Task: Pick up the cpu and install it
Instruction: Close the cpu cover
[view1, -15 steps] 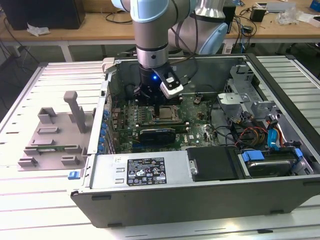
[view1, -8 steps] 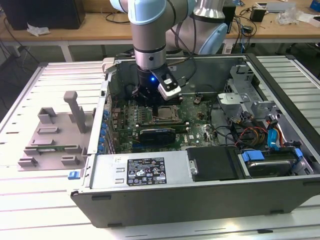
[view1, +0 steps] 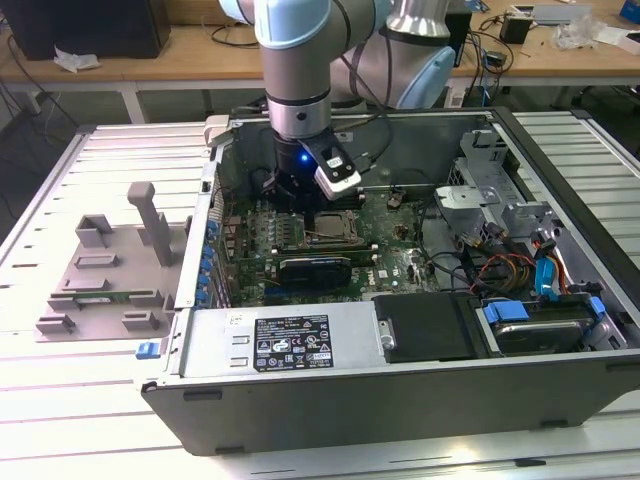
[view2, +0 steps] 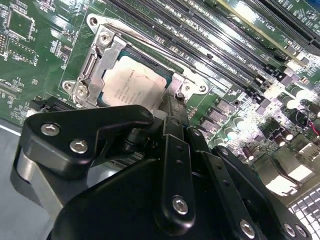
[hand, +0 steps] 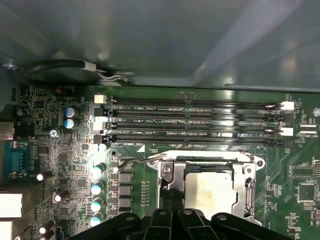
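The cpu (view1: 330, 228) is a small square chip with a silvery top. It lies flat inside the metal-framed socket (view2: 97, 55) on the green motherboard, and both wrist views show it (view2: 132, 85) (hand: 210, 192). My gripper (view1: 308, 212) hangs straight down into the open computer case, just above the socket. In both wrist views its black fingers stand together at one edge of the cpu (view2: 172, 102) (hand: 171, 192), with nothing held between them. The gripper's own linkage hides part of the socket.
A grey plastic fixture (view1: 110, 270) lies on the table at the exterior view's left, outside the case. A black expansion card (view1: 315, 270) sits in front of the socket, and memory slots (hand: 195, 120) run beside it. The power supply (view1: 280, 340), drives and cables (view1: 520, 270) crowd the case.
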